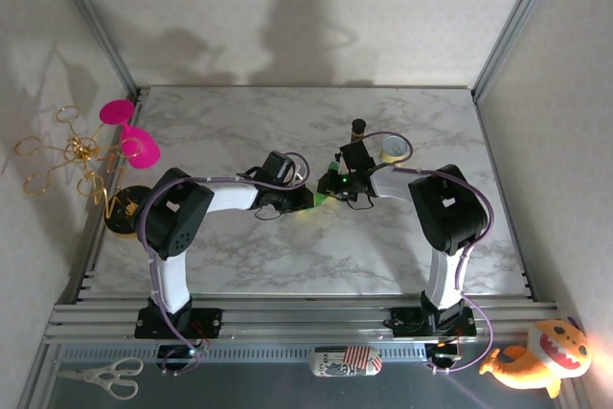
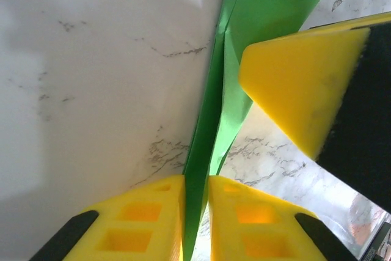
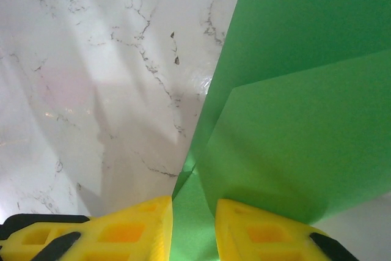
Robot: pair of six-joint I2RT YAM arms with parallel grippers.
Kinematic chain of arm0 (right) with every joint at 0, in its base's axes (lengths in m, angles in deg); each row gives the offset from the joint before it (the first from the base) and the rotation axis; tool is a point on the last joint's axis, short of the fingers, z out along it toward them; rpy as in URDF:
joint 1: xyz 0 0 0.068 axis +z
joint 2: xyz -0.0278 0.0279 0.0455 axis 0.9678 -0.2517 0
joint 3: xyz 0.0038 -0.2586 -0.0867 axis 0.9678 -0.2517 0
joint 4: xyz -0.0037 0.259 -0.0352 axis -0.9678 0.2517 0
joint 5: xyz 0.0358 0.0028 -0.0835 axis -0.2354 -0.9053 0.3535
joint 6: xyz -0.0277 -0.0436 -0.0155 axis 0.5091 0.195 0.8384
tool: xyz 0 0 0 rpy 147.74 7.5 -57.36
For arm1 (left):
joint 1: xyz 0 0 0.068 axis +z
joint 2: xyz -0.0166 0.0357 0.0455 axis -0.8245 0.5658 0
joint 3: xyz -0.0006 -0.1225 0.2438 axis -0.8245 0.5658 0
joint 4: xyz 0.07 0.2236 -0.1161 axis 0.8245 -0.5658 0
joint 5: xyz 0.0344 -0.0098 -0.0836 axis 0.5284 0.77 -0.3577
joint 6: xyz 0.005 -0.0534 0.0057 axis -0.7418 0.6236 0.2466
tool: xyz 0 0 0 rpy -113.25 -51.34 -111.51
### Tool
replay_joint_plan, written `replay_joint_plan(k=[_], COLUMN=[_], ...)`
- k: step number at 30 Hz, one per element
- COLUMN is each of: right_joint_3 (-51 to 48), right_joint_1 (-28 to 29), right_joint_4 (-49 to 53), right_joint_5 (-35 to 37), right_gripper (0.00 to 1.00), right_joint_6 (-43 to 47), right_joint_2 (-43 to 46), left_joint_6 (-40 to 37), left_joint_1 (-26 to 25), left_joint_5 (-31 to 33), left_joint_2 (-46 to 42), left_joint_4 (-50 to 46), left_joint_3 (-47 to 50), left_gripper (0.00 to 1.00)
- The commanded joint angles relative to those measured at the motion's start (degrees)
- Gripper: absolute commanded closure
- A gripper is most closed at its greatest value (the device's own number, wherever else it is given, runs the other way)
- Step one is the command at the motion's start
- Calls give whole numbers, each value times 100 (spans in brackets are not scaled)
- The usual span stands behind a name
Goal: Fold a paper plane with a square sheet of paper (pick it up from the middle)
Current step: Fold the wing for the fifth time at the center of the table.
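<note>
Top external shows both arms bent inward, meeting over the middle of the surface (image 1: 287,265), where left fingers (image 2: 146,218) and right fingers (image 3: 122,230) stand part open around the sheet of paper (image 3: 305,59), bright green with overlapping creased folds.

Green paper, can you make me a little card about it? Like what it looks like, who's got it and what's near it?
thing: paper, bright green
shape: folded, with creased layers
left gripper: part open, paper between its fingers
right gripper: paper between its fingers, part open
place: over the middle of the marble table, between the two arms
nearby: tape roll, just beyond the right gripper
plane: does not look like a narrow dart yet
</note>
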Motion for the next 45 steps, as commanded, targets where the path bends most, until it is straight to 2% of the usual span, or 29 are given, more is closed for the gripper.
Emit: replay_joint_plan(k=[1, 13, 19, 22, 27, 33, 45], right_joint_3=[18, 42, 77, 86, 101, 156, 156], right_joint_1=[-47, -49, -42, -45, -57, -60, -59], right_joint_4=[383, 455, 508, 508, 464, 473, 481], right_joint_5=[109, 100, 85, 46, -75, -152, -191], right_gripper=[72, 72, 72, 72, 72, 72, 72], right_joint_6=[128, 128, 198, 249, 296, 348, 348], right_joint_2=[-304, -397, -413, -419, -410, -419, -450], left_joint_6=[37, -51, 35, 117, 335, 323, 318], left_joint_1=[-2, -30, 14, 14, -25, -65, -124], left_joint_5=[-42, 142, 423, 449, 1, -199, -341], left_joint_2=[-184, -116, -747, -894, -676, -294, 18], left_joint_4=[-50, -239, -250, -106, 361, 400, 443], left_joint_3=[145, 251, 87, 111, 140, 56, 104], left_gripper=[84, 85, 76, 75, 81, 89, 90])
